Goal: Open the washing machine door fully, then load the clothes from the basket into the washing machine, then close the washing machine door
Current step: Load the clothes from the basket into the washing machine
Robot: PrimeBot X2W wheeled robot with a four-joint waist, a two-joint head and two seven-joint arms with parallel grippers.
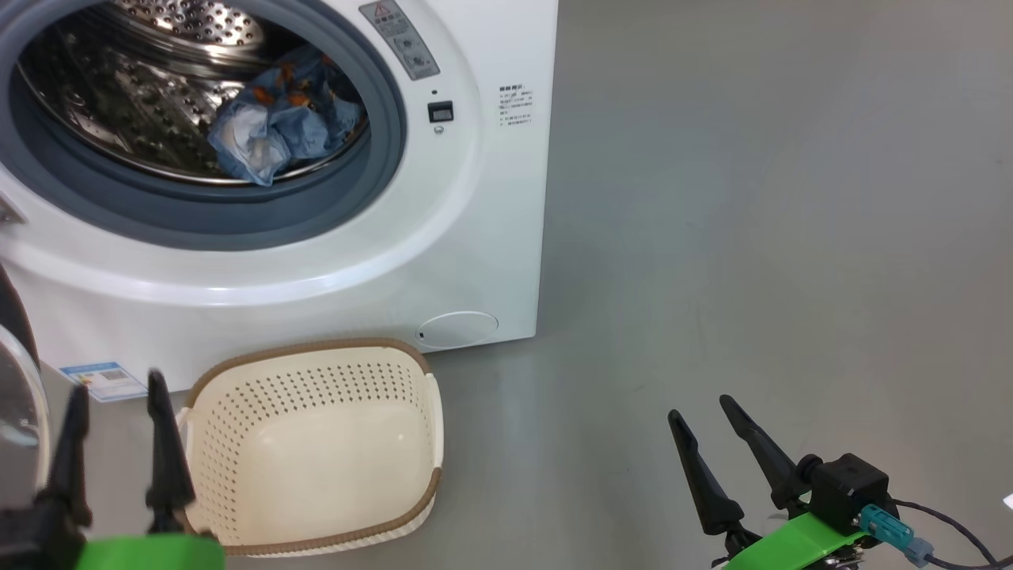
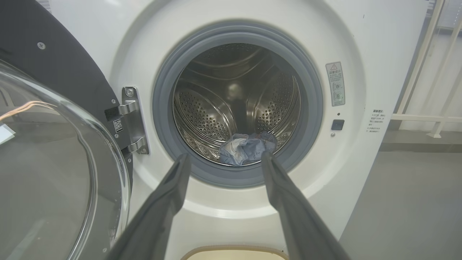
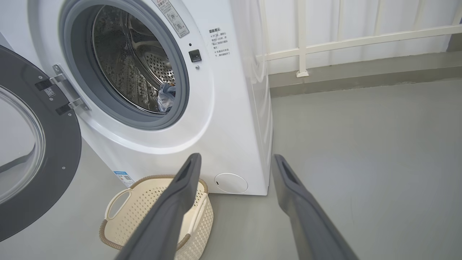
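Now, left gripper (image 1: pixel 117 385) and right gripper (image 1: pixel 700 408) both spread empty, I fear the clothes (image 1: pixel 281 119) near the grey ring (image 1: pixel 380 158) catching when the washing machine door (image 3: pixel 61 169) closes.

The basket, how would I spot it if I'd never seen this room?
Find the big white washing machine standing on the grey floor. Right in front of it, down at its foot, sits the basket. It is the small cream tub with rows of little holes and a brown woven-look rim, and nothing lies inside it.
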